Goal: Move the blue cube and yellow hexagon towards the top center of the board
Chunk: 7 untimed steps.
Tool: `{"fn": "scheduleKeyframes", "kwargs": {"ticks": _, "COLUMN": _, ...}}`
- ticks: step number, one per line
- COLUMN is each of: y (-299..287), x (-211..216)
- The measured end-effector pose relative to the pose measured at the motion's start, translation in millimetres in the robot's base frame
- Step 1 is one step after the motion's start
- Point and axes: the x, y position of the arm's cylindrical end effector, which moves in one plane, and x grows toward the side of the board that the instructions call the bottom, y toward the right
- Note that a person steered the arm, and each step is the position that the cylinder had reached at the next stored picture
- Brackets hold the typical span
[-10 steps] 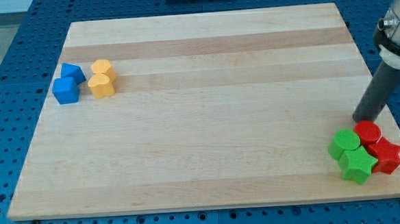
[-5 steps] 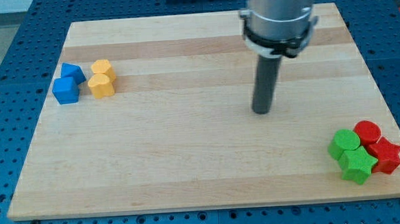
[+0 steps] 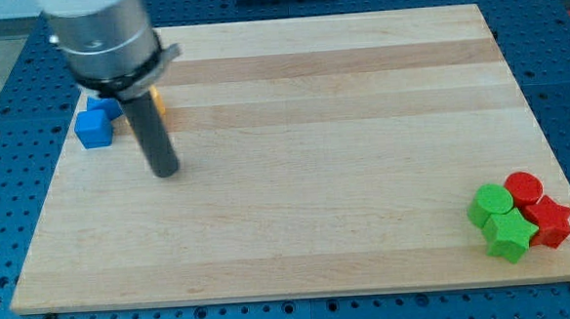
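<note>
The blue cube [image 3: 94, 128] sits near the board's left edge, with a second blue block [image 3: 107, 107] just above it, partly hidden by the arm. The yellow blocks [image 3: 159, 103] are almost fully hidden behind the rod; only a sliver shows, so I cannot tell which is the hexagon. My tip [image 3: 165, 172] rests on the board below and to the right of the blue cube, just below the yellow blocks, touching none of them.
The wooden board [image 3: 300, 266] lies on a blue perforated table. At its lower right sit a green cylinder [image 3: 492, 205], a green star [image 3: 510, 236], a red cylinder [image 3: 524, 187] and a red star [image 3: 550, 222], clustered together.
My tip has swept from the board's right edge across the middle to the left, ending just below the yellow blocks. No block has moved.
</note>
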Motion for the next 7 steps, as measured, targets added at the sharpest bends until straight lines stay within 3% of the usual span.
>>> {"fn": "scheduleKeyframes", "kwargs": {"ticks": 2, "y": -91.5, "x": -3.3}}
{"fn": "scheduleKeyframes", "kwargs": {"ticks": 3, "y": -111.3, "x": -25.8}}
{"fn": "scheduleKeyframes", "kwargs": {"ticks": 4, "y": -112.9, "x": -45.3}}
{"fn": "scheduleKeyframes", "kwargs": {"ticks": 7, "y": -99.9, "x": -47.4}}
